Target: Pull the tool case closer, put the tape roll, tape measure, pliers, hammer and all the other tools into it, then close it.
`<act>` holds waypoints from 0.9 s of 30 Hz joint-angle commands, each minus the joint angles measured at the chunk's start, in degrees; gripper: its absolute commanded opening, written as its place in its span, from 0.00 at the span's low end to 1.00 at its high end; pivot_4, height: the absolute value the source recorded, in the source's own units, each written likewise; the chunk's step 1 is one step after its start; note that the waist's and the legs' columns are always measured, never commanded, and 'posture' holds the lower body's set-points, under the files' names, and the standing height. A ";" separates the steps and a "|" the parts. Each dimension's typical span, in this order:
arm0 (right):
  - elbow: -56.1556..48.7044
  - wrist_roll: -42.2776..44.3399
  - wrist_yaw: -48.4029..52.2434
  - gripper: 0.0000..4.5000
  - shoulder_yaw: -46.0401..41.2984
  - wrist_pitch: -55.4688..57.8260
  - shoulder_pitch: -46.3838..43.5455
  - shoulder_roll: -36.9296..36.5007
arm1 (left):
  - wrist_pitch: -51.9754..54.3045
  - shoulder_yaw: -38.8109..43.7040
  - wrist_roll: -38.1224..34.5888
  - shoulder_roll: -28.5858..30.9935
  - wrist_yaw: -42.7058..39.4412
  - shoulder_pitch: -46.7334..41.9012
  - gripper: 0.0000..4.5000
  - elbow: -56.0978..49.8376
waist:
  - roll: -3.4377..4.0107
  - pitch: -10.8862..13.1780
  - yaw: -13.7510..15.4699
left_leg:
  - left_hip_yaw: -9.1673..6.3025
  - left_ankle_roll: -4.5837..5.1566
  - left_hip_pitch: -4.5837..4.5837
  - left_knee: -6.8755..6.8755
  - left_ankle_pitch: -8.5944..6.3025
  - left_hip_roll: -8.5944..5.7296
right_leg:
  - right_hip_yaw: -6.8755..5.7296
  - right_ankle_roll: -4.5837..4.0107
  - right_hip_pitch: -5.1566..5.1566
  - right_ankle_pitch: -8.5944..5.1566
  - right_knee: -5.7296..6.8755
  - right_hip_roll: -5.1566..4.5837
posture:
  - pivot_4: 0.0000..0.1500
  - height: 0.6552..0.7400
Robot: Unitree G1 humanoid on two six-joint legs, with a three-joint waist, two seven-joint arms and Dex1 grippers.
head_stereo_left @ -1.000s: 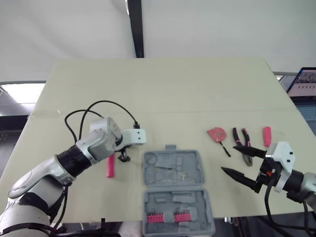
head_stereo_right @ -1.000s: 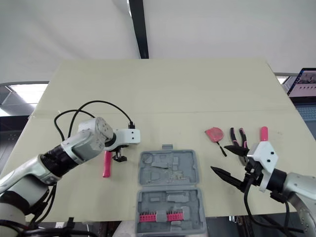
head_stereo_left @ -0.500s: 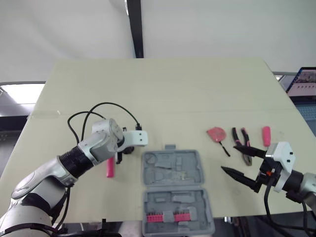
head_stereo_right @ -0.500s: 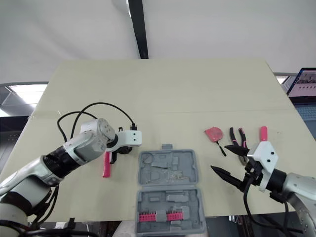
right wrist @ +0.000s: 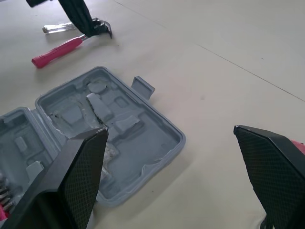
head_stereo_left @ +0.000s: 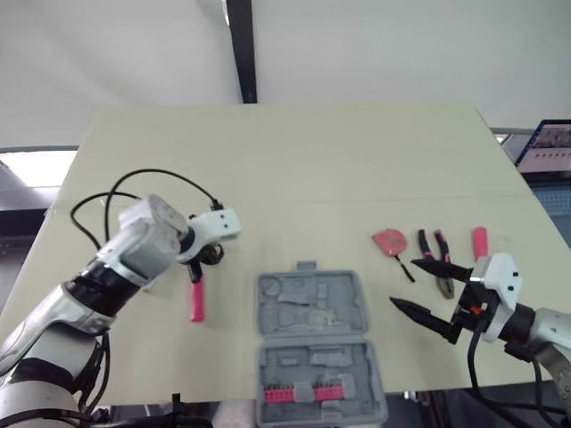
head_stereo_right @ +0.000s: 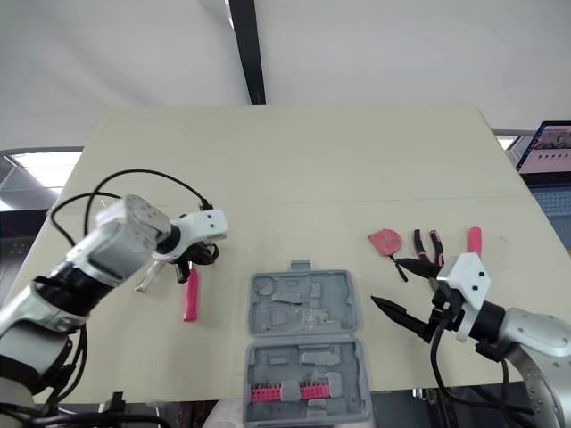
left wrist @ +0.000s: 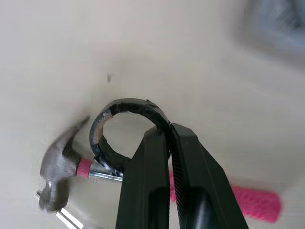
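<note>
Left gripper (left wrist: 167, 130): both black fingers pinched tight on the rim of the black ring-shaped tape roll (left wrist: 127, 102), no gap between them. It sits off the far-left corner of the open grey plastic tool case (head_stereo_left: 352, 294), clear of the case. In the left wrist view the tape roll overlaps the metal neck of the pink-handled, steel-headed hammer (head_stereo_left: 196, 301). Cannot tell whether the roll touches the hammer or is lifted off the pale beige table (head_stereo_left: 294, 169). The hammer lies flat left of the tool case, with its handle pointing toward the near edge and its head end up by the left gripper.

The tool case lies flat and open in two halves. The far half has empty moulded recesses; the near half has a row of pink bits (head_stereo_left: 303, 393).

Right gripper (head_stereo_left: 403, 283): just right of the case's far half, fingers spread wide, nothing between them.

Beyond and right of the tool case, on the table:
- A red rounded tape measure (head_stereo_left: 390, 241).
- Pink-and-black-handled pliers (head_stereo_left: 439, 259), further right of the case.
- A small pink-handled tool (head_stereo_left: 482, 243), furthest from the case; its type is unclear.
</note>
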 commanded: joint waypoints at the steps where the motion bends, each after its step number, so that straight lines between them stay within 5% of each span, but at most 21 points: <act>1: 0.28 -0.57 -0.64 1.00 0.14 -1.73 -0.63 0.57 | -1.57 10.53 -10.94 -0.15 -4.58 4.20 0.02 -6.33 | 0.00 0.00 -0.09 | -0.02 0.00 0.01 -0.01 0.00 0.00 | -0.01 0.00 0.01 0.00 0.00 0.00 | 1.00 1.00; 4: 0.64 -1.25 -0.75 1.00 1.06 -2.39 -0.82 1.17 | 3.93 15.73 -18.91 -2.16 -5.74 6.82 0.02 -8.84 | 0.01 0.00 -0.19 | -0.03 0.00 0.02 -0.01 0.00 0.00 | -0.01 0.00 0.01 0.00 0.03 0.00 | 1.00 1.00; 10: 0.67 -1.75 -1.21 1.00 1.61 -3.13 -0.73 2.17 | 4.88 13.98 -22.96 -3.68 -3.02 7.40 0.02 -8.97 | 0.01 0.00 -0.27 | -0.03 0.00 0.02 0.00 0.00 0.00 | -0.01 0.00 0.02 0.00 0.04 0.00 | 1.00 1.00; 27: -1.15 -1.53 -2.34 1.00 0.29 -3.99 3.02 2.34 | -0.31 1.30 -19.33 -7.99 2.92 4.49 0.02 -3.51 | 0.01 0.00 -0.98 | -0.03 0.00 0.03 -0.04 0.00 -0.01 | -0.01 -0.01 0.01 0.00 0.04 0.00 | 1.00 1.00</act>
